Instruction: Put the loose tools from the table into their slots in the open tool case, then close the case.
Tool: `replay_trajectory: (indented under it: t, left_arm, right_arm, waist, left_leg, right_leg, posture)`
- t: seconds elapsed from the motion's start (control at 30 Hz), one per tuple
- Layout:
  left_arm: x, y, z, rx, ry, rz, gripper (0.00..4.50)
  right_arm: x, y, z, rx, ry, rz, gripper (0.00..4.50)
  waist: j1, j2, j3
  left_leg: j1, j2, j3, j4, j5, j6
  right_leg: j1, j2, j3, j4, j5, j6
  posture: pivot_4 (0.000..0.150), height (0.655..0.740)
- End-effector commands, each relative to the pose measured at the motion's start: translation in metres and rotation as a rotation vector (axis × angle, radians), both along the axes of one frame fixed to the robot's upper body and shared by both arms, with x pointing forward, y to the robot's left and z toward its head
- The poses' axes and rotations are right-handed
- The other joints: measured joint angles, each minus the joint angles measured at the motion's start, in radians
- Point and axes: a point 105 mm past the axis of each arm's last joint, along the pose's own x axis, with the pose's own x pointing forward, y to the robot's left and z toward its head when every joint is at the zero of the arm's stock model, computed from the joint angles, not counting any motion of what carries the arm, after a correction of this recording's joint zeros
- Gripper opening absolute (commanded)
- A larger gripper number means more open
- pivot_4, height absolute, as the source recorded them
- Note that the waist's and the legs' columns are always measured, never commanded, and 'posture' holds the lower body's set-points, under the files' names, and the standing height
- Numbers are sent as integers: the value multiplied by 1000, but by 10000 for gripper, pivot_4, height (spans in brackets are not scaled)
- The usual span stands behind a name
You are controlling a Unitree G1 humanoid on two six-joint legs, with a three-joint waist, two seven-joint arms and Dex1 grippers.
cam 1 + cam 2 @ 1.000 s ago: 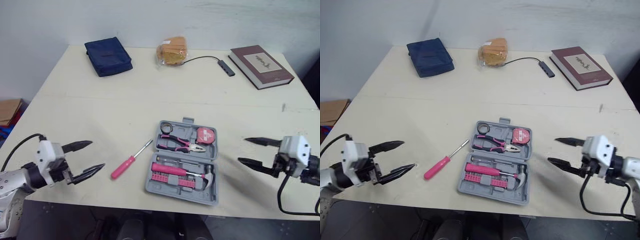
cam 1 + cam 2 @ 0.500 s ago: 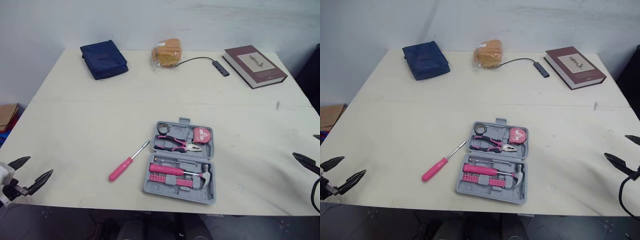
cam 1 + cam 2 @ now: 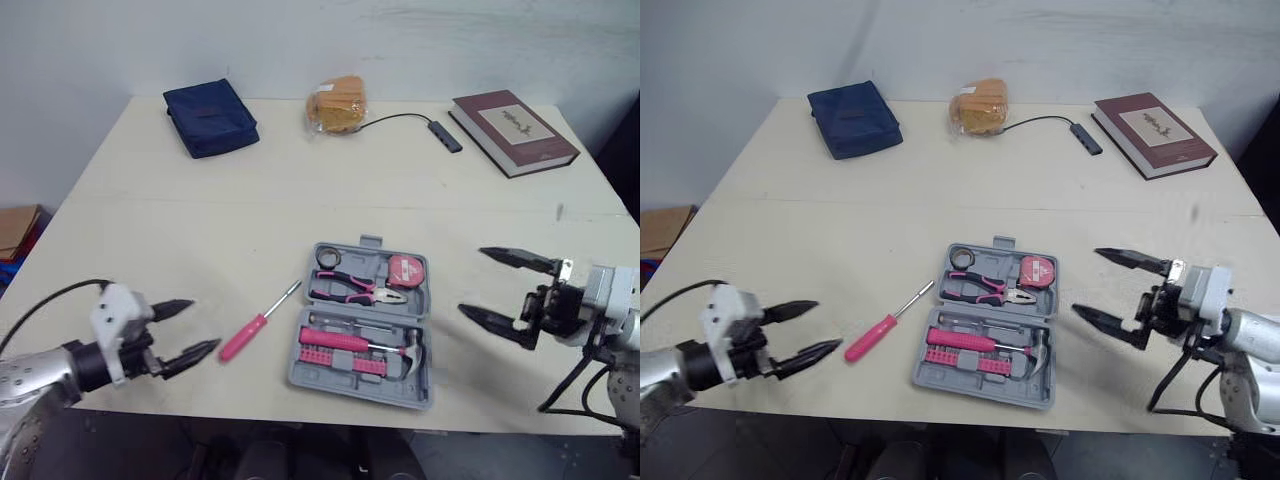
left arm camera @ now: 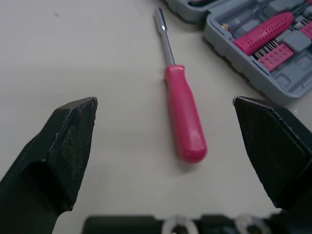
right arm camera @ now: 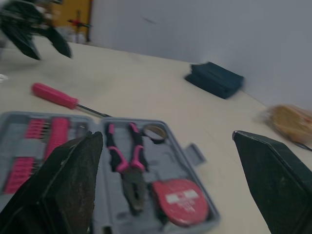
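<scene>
Screwdriver [image 3: 258, 324] lies loose beside the case [image 3: 375, 241]. Left gripper [image 3: 203, 325] and right gripper [image 3: 472, 281] both gape wide. A glancing left finger could roll the handle away.

A cream table [image 3: 200, 230] stands against a pale grey wall [image 3: 300, 40], brown cardboard [image 3: 18, 222] beside it.

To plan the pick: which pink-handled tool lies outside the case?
The screwdriver, on the table left of the tool case; the pliers and hammer sit inside it.
</scene>
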Motion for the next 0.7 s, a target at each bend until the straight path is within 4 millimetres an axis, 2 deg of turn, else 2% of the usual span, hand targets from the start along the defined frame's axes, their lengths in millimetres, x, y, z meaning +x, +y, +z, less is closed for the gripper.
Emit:
replay_trajectory:
  t: [0.03,0.17,0.4,0.5,0.57,0.63,0.7]
  left_arm:
    - [5,-17,-1,32,-26,11,45000]
    - [9,-22,-11,66,-20,36,45000]
    - [20,-30,-31,159,-35,82,45000]
    - [19,-44,-44,122,11,63,37817]
    - [16,-46,-52,132,70,51,29493]
    - [19,-45,-50,122,53,72,21124]
    - [28,-36,-44,112,12,125,13688]
  right_arm:
    - [-17,20,4,-9,-17,155,44422]
    - [-23,25,3,-18,-5,203,44422]
    - [-24,24,-1,-34,25,186,44422]
    - [-23,24,0,-20,18,166,45000]
    - [-23,23,1,-15,20,153,45000]
    - [-22,21,0,-22,23,141,45000]
    - [-21,18,-1,-35,18,120,45000]
  waist:
    - [0,0,0]
    - [-3,0,0]
    - [3,0,0]
    - [7,0,0]
    - [13,0,0]
    - [16,1,-1]
    - [21,1,-1]
  left_leg:
    - [0,0,0,0,0,0]
    - [1,0,0,0,0,0]
    - [0,0,0,0,0,0]
    - [0,-1,0,0,0,0]
    - [0,-1,0,0,0,0]
    - [1,-1,0,0,0,0]
    - [1,-1,0,0,0,0]
  right_leg:
    - [0,0,0,0,0,0]
    - [0,0,0,0,0,0]
    - [0,0,0,0,0,0]
    - [0,0,0,-1,0,0]
    - [0,0,0,-1,0,0]
    - [0,0,0,0,0,0]
    - [0,0,0,-1,0,0]
  posture:
    - [1500,7400]
    - [1500,7400]
    - [1500,7400]
    - [1500,7400]
    - [1500,7400]
    - [1500,7400]
    - [1500,7400]
